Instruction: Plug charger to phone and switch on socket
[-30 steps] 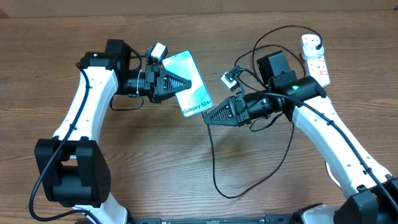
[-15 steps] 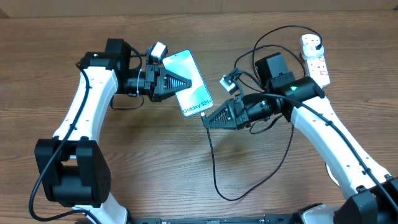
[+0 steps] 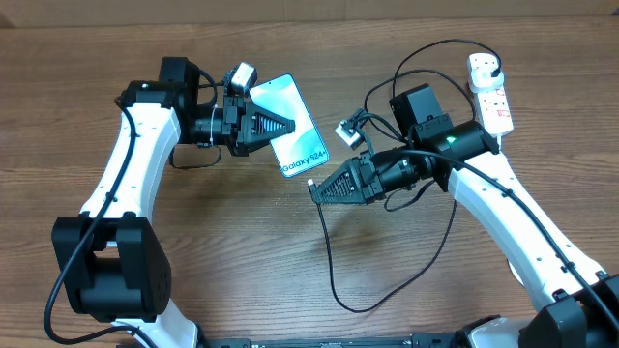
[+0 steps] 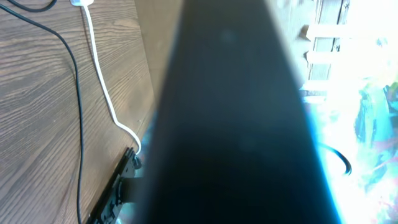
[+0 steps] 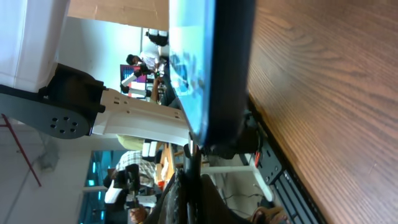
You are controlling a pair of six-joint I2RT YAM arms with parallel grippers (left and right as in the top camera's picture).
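Observation:
The phone (image 3: 302, 145), its cyan screen facing up, is lifted off the table at the back centre with my left gripper (image 3: 286, 128) shut on its left edge. In the left wrist view the phone's dark body (image 4: 236, 124) fills most of the frame and hides the fingers. My right gripper (image 3: 314, 188) is shut on the charger's connector tip, which sits right at the phone's lower end. In the right wrist view the phone's edge (image 5: 230, 68) stands just beyond the tip (image 5: 189, 163). The charger cable (image 3: 334, 261) loops toward the table's front. The socket (image 3: 490, 97) lies at the back right.
A white plug (image 3: 492, 68) sits in the socket's far end. A thick white cord (image 4: 106, 93) and a thin black cable (image 4: 74, 93) run across the wooden table (image 3: 242, 251). The right arm (image 3: 503, 203) reaches in from the right.
My right gripper has moved left with the connector tip, backing slightly away from the phone's lower end. The left gripper and phone have shifted slightly up and left.

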